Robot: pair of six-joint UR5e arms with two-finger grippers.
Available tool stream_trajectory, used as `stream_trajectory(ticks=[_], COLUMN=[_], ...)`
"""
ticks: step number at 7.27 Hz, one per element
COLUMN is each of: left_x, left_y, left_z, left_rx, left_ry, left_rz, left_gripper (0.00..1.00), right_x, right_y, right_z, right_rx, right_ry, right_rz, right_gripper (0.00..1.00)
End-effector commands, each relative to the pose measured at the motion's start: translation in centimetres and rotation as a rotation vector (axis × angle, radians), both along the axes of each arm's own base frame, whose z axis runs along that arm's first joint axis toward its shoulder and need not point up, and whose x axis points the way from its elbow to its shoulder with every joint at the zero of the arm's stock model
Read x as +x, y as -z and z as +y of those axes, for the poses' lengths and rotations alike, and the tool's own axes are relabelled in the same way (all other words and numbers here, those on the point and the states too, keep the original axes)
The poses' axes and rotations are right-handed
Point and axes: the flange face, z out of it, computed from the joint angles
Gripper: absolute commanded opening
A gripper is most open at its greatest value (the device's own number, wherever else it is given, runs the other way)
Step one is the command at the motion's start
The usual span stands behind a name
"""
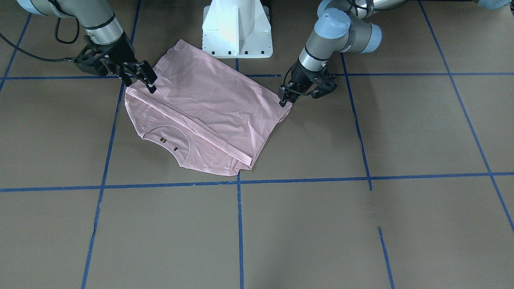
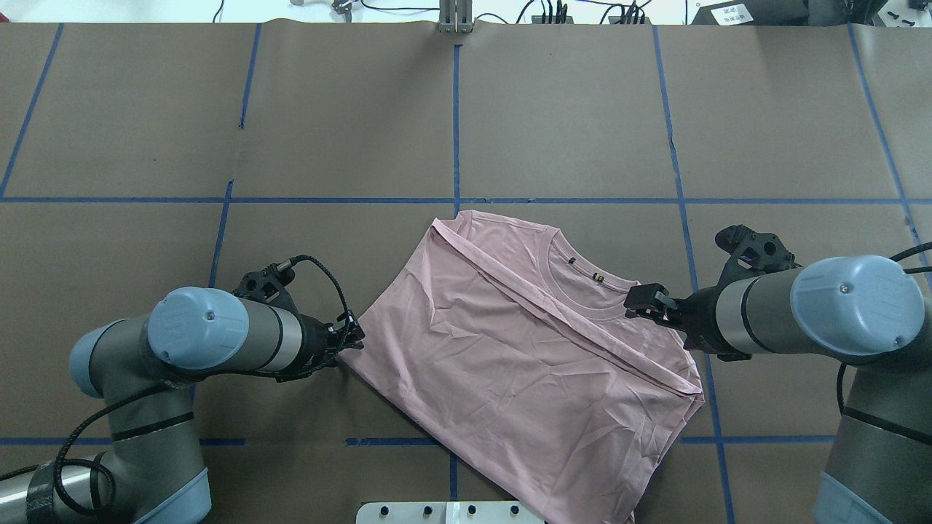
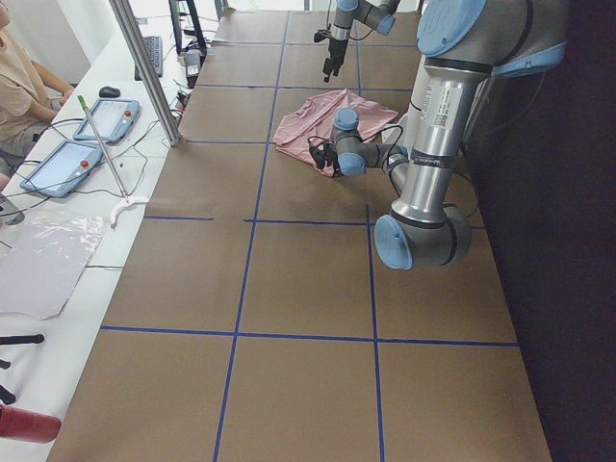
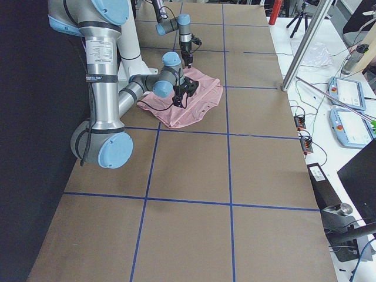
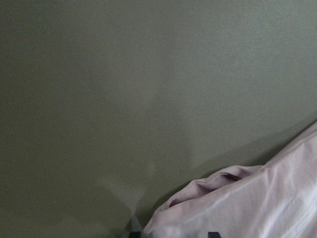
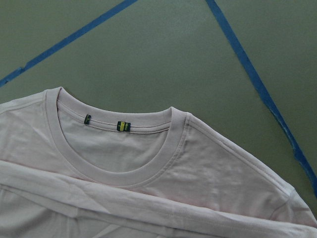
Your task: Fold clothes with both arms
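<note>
The pale pink T-shirt [image 2: 510,364] lies folded on the brown table with its front neckline up. Its ribbed collar [image 6: 124,168] shows beyond the folded edge. My left gripper [image 2: 354,339] is low at the shirt's left corner [image 5: 208,198]. Its fingertips [image 5: 214,234] barely show, apart on either side of the bunched corner, so it looks open. It also shows in the front-facing view [image 1: 285,100]. My right gripper [image 2: 644,300] hovers well above the shoulder beside the collar, open and empty; it also shows in the front-facing view [image 1: 140,82].
The white pedestal base [image 1: 237,30] stands just behind the shirt's near edge. Blue tape lines [image 2: 456,131] mark a grid on the brown table. Tablets and cables [image 3: 96,120] lie on a side bench beyond the far edge.
</note>
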Motion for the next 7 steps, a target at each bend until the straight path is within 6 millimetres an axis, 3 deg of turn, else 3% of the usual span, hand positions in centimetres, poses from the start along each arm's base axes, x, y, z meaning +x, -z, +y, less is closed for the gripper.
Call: stream_trajectory(ticks=[1, 3, 6, 7], left_x=[0.1, 0.2, -0.5, -1.3], left_y=[-0.2, -0.6, 0.1, 0.8], left_z=[-0.1, -0.3, -0.9, -1.9], left_rx=[0.001, -0.008, -0.013, 0.007], left_ry=[0.010, 0.016, 0.019, 0.024], left_rz=[-0.007, -0.029, -0.070, -0.079], left_gripper=[0.50, 0.00, 0.00, 0.00], right_x=[-0.1, 0.0, -0.3, -0.4], right_y=[0.1, 0.1, 0.5, 0.7], right_z=[0.1, 0.0, 0.0, -0.1], right_rx=[0.001, 0.001, 0.006, 0.008], right_ry=[0.003, 0.001, 0.003, 0.001], right_rz=[-0.003, -0.003, -0.009, -0.013], right_gripper=[1.00, 1.00, 1.00, 1.00])
